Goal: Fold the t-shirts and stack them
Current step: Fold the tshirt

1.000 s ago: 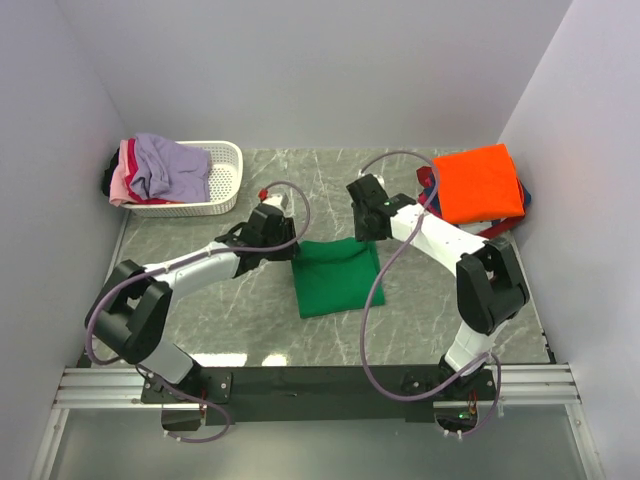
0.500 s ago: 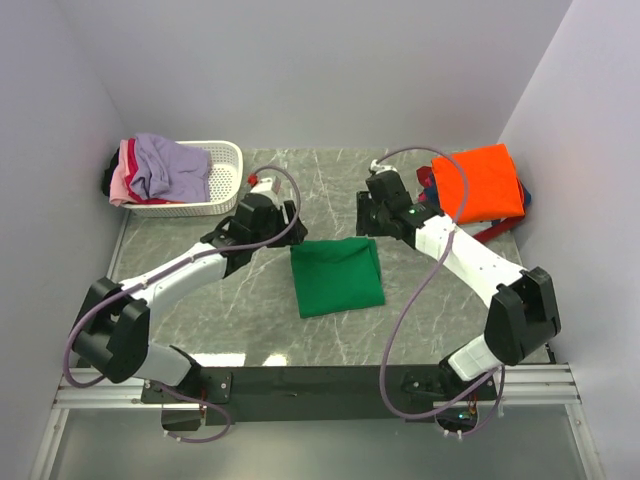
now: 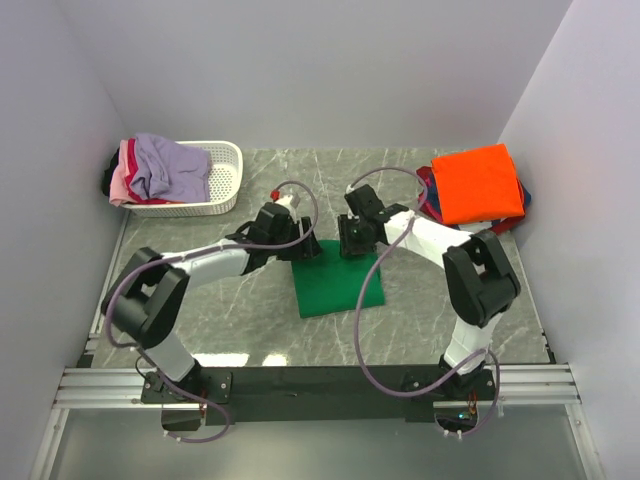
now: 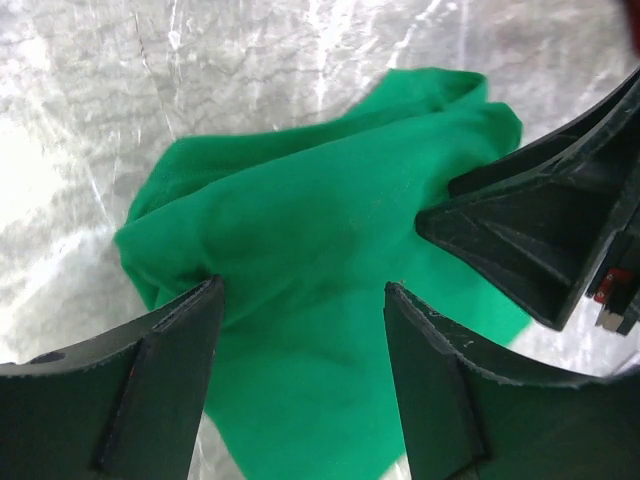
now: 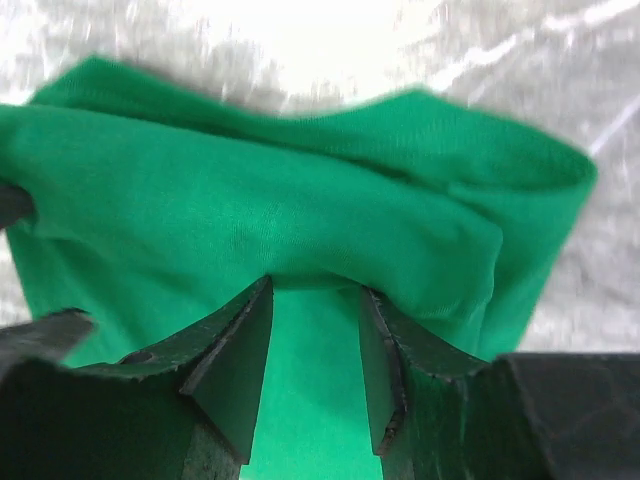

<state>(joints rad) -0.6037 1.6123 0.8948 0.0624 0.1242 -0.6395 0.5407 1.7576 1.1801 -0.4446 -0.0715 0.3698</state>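
A bright green t-shirt (image 3: pixel 340 285) lies folded on the marble table, mid-front. My left gripper (image 3: pixel 300 246) hovers over its far left edge with jaws wide open, and only green cloth (image 4: pixel 300 200) shows below the gap. My right gripper (image 3: pixel 352 243) is at the far right edge, jaws apart. Its fingertips (image 5: pixel 262 292) press against a raised fold of the green cloth (image 5: pixel 300 200), and nothing is pinched between them. An orange t-shirt (image 3: pixel 480 182) lies folded on top of darker shirts at the back right. Lavender (image 3: pixel 165 165) and pink (image 3: pixel 122 180) t-shirts sit heaped in the basket.
The white slotted basket (image 3: pixel 222 185) stands at the back left against the wall. Grey walls close in the table on the left, back and right. The other arm's black gripper (image 4: pixel 545 225) shows at the right of the left wrist view, close by.
Both grippers stayed near the green shirt's far edge and moved closer together. Both jaws stand wider than a second ago.
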